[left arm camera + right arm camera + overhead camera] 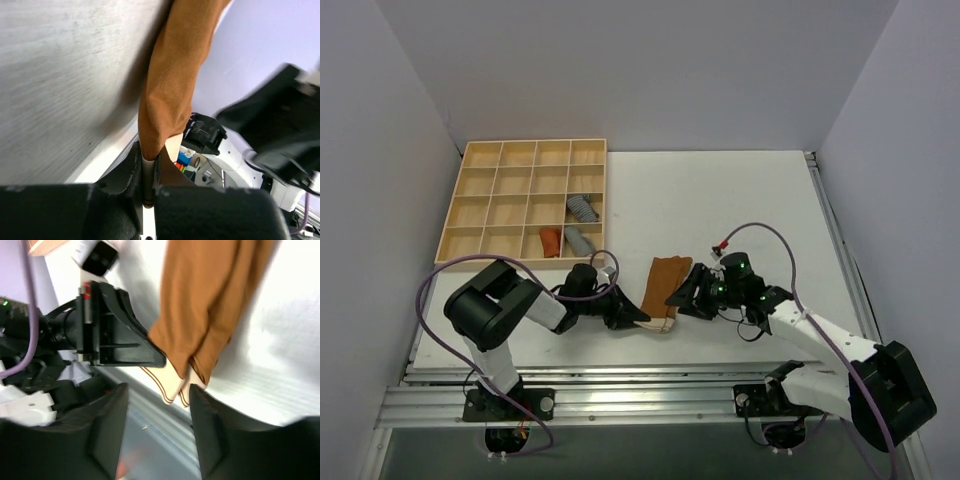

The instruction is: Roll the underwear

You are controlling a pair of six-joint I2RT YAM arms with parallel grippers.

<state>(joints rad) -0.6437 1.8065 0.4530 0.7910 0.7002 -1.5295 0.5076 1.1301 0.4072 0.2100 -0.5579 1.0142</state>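
Underwear (666,284) lies flat just off the wooden tray's (606,190) near right corner, pale band at the end farthest from the tray. My left gripper (642,317) is clenched on that band's edge, and it looks to me like a thin pinch. Right gripper (684,296) hangs on the garment's side away from the tray, jaws apart, holding nothing. Watch it: rolling from one pinched corner could drag and skew the cloth rather than curl it, and the hem might slip free. The two grippers sit close, so a hasty right move could knock the left or bunch the fabric.
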